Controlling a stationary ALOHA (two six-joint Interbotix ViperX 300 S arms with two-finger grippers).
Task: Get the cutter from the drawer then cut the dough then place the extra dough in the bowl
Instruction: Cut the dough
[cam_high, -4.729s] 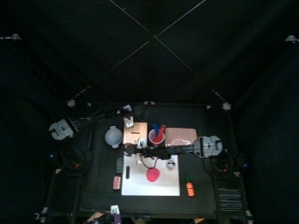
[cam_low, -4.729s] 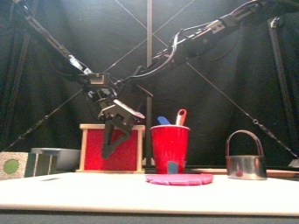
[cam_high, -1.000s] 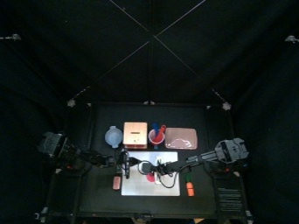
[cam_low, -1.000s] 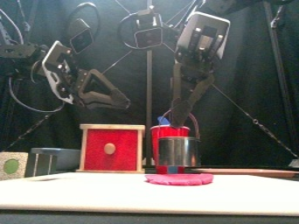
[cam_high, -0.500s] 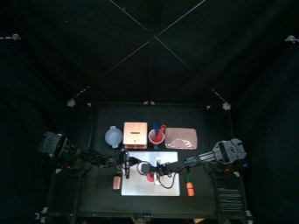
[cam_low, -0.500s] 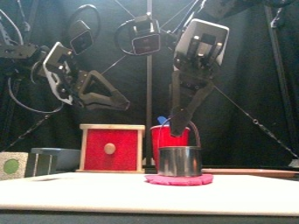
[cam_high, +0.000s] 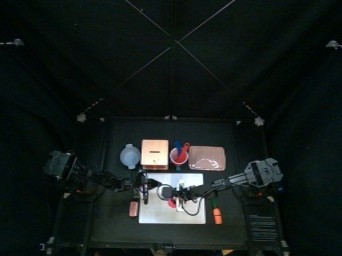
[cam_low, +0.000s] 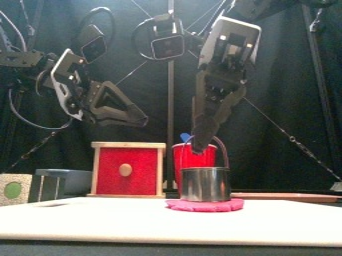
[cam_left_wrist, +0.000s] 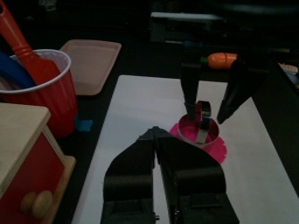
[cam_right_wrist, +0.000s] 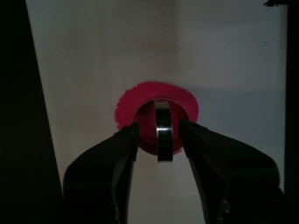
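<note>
Dough sits right under the tool: a flat pink disc of dough (cam_low: 205, 206) lies on the white cutting board (cam_low: 94, 225) toward the front of the black surface (cam_high: 230, 130). The round metal cutter with a wire handle (cam_low: 205, 184) stands upright on the middle of the disc, with a rim of pink showing all round its base. The right claw (cam_low: 202, 143) comes down steeply from above and is open around the top of the wire handle, which runs between its two jaws. The left claw (cam_left_wrist: 156, 133) hangs raised near the board's left side and points across at the cutter. Its jaws are pressed together on nothing. Behind the board runs a row of things. The blue-grey bowl with two small handles (cam_high: 128, 155) is at the left end. Next to it stands the pale wooden box with a red drawer front (cam_low: 127, 170). Then comes a red cup (cam_left_wrist: 45, 83), from which a red toy spatula (cam_left_wrist: 14, 35) and a blue toy utensil (cam_left_wrist: 12, 66) stick out. A flat pink tray (cam_left_wrist: 87, 54) is at the right end. From the front the cup stands directly behind the cutter and is partly hidden by it. A small orange toy food (cam_left_wrist: 222, 59) lies just off the board's right edge, apart from the dough.
</note>
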